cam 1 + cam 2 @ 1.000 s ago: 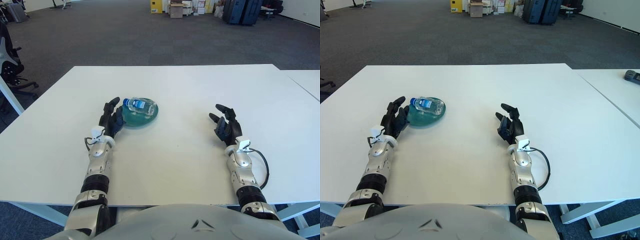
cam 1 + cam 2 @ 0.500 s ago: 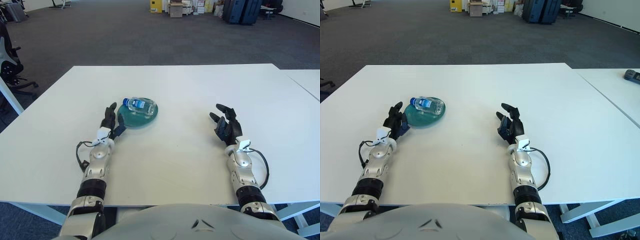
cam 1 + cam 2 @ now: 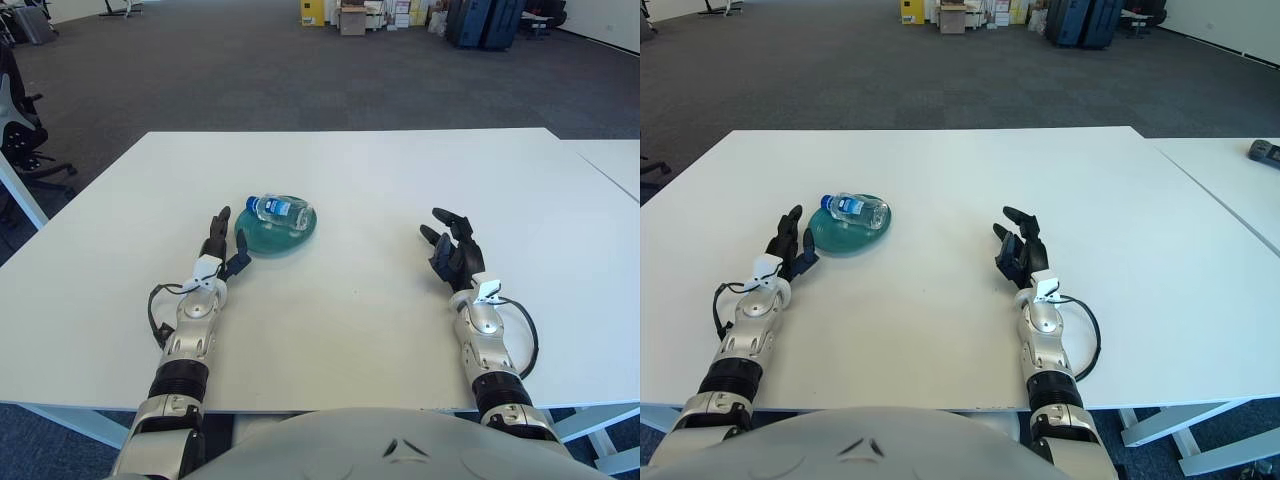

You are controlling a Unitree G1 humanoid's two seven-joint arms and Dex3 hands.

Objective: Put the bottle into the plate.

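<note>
On the white worktop (image 3: 360, 320), the bottle (image 3: 281, 210) lay on its side in the teal plate (image 3: 290, 239), so the placing looked done and only clearing away seemed left. Left hand (image 3: 222, 246) sat just beside the plate, fingers spread and holding nothing; right hand (image 3: 452, 248) showed well apart, fingers loosely opened, also holding nothing.

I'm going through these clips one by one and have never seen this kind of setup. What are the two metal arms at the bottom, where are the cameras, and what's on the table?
You are looking through a humanoid robot's head camera; the two pictures are its left and right eyes, aimed down at a white table. The arms are its own. Its left hand is beside a teal plate, fingers relaxed, holding nothing. Its right hand is farther right, also open and empty. A small clear water bottle lies on its side in the plate, so the job looks done.
</note>
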